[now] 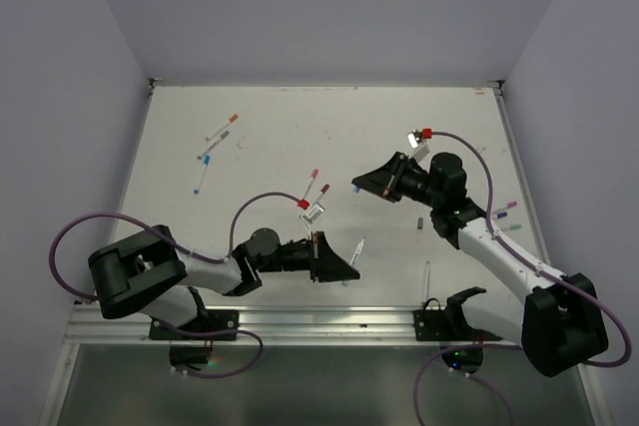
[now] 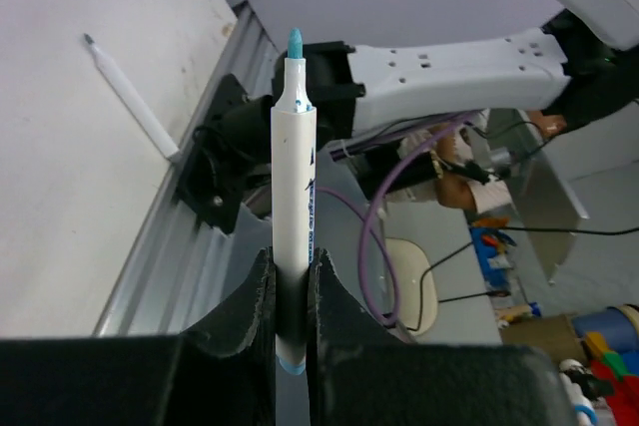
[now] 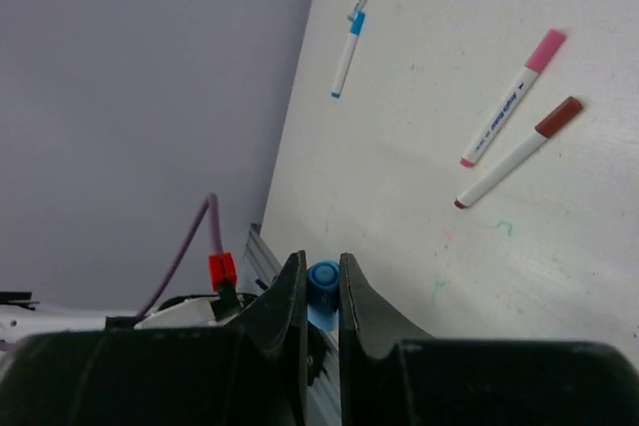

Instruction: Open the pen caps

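Left wrist: left gripper [image 2: 293, 264] tight around uncapped pen [image 2: 295, 177], right gripper [image 3: 321, 264] around, probably, blue cap [image 3: 322, 280].

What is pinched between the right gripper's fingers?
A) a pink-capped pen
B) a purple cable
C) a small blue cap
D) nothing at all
C: in the right wrist view, a small blue cap sits clamped in the right gripper, with the pink-capped pen lying loose beyond it.

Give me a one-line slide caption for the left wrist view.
Left tool clamped on an uncapped white pen, blue tip exposed; a second pen lies on the table.
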Robot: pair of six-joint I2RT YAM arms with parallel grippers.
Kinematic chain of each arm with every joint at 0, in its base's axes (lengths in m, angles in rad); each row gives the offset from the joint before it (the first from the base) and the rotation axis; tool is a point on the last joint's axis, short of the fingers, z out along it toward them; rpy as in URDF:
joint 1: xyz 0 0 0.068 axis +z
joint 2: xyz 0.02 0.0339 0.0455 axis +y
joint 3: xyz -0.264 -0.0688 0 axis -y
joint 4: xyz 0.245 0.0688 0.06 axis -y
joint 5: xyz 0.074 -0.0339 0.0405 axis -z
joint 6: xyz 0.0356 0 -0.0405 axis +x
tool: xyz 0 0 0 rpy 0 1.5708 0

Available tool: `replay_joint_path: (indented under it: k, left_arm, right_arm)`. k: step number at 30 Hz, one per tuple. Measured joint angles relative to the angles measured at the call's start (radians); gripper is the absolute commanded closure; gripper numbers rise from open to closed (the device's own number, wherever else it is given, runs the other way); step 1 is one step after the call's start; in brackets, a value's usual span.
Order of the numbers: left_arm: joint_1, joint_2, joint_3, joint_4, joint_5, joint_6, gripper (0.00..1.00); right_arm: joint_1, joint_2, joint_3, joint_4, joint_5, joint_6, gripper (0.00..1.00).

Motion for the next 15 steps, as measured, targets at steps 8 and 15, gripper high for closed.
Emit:
replay_joint_path:
  k: [8, 15]
  left_arm:
    - [-0.029, -0.045, 0.059, -0.261, -0.130, 0.026, 1.00]
    - [-0.171, -0.093, 0.214, -0.669, -0.470, 0.075, 1.00]
  right_arm:
    - [-0.008, 0.137, 0.312, -0.429, 0.211, -0.177, 1.00]
    - [-0.012, 0.217, 0.375, -0.762, 0.443, -0.327, 1.00]
